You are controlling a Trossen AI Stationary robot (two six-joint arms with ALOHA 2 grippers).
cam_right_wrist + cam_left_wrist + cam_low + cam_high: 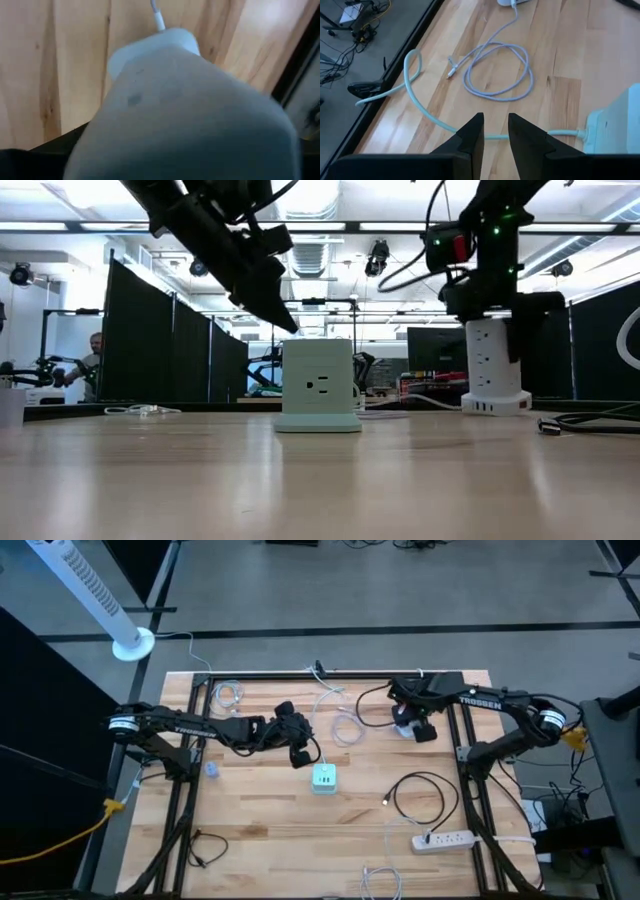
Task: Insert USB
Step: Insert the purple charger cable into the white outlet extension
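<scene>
A mint green power cube (324, 778) (318, 385) stands mid-table, and its mint cord (420, 100) runs toward the far edge. A coiled white USB cable (345, 728) (495, 70) lies flat beyond it, with its plug end (451, 73) loose on the wood. My left gripper (300, 752) (496, 122) hovers just left of the cube above the mint cord. It is open by a narrow gap and holds nothing. My right gripper (420, 730) (490, 305) sits at the top of a white tower power strip (403, 718) (490, 365) (175, 100), which fills its wrist view.
A black cable coil (420, 795) and a flat white power strip (445, 839) lie at the near right. There are more loose cables at the far left (228, 695), near left (205, 850) and near edge (380, 880). A small blue item (212, 770) lies at the left. A person (92, 355) sits far behind the table.
</scene>
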